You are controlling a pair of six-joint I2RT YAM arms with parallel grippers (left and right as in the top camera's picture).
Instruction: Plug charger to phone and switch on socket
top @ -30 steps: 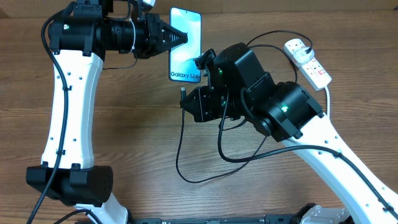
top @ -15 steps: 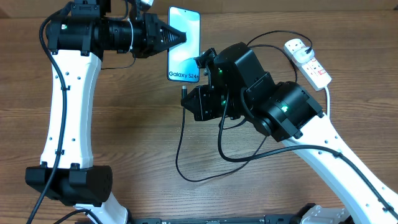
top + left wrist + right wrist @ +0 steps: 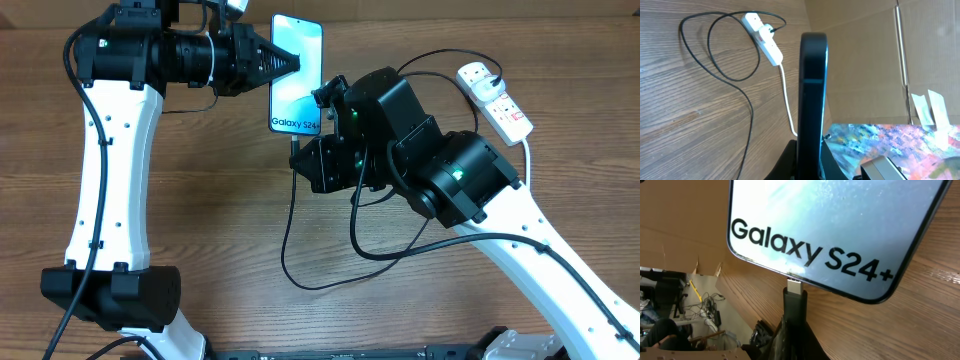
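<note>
left gripper (image 3: 291, 62) jaws clamp slim turquoise-screen phone (image 3: 300, 95); right gripper (image 3: 791, 322) jaws pinch thin black charger connector (image 3: 794, 299), touching phone's bottom edge.

Wood-grain table (image 3: 220, 200), cardboard wall (image 3: 860, 65) behind.

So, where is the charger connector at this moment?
In the right wrist view the charger connector sits low in the centre, held by the right hand, its metal end meeting the bottom edge of the phone.
</note>
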